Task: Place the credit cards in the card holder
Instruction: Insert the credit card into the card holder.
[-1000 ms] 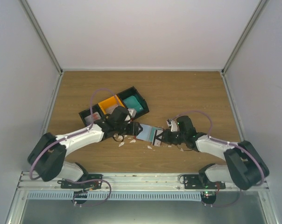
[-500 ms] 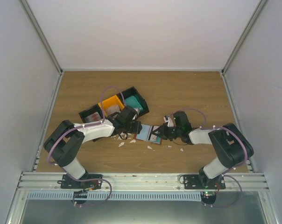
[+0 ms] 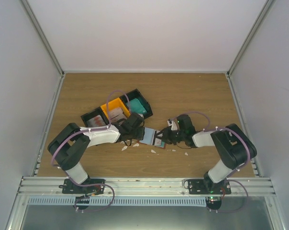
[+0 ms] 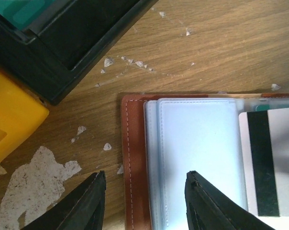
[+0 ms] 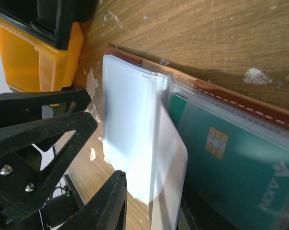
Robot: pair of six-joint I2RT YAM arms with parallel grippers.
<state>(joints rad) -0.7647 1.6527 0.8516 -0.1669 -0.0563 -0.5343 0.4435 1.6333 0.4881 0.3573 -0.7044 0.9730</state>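
Note:
The reddish-brown card holder [image 3: 148,135] lies open on the table between both grippers. In the left wrist view its stitched edge [image 4: 132,153] and clear sleeves [image 4: 192,158] show. My left gripper [image 3: 138,130] is open, its jaws [image 4: 144,199] straddling the holder's left edge. A whitish card with a black stripe [image 4: 271,158] stands tilted over the sleeves [image 5: 175,158]. My right gripper [image 3: 164,138] has this card between its jaws [image 5: 151,196]; a gap shows beside the near finger [image 5: 108,206]. A teal chip card [image 5: 230,163] sits in a sleeve.
Three bins stand behind the left gripper: a black one [image 3: 93,118], an orange one [image 3: 115,108] and a black one holding teal cards [image 3: 137,105]. The bin corners are close in the left wrist view [image 4: 63,52]. White scraps [image 3: 125,147] dot the wood.
Both arms have raised their elbows and drawn in. The left gripper has lowered at the holder's left edge. The right gripper stays at the holder with the card.

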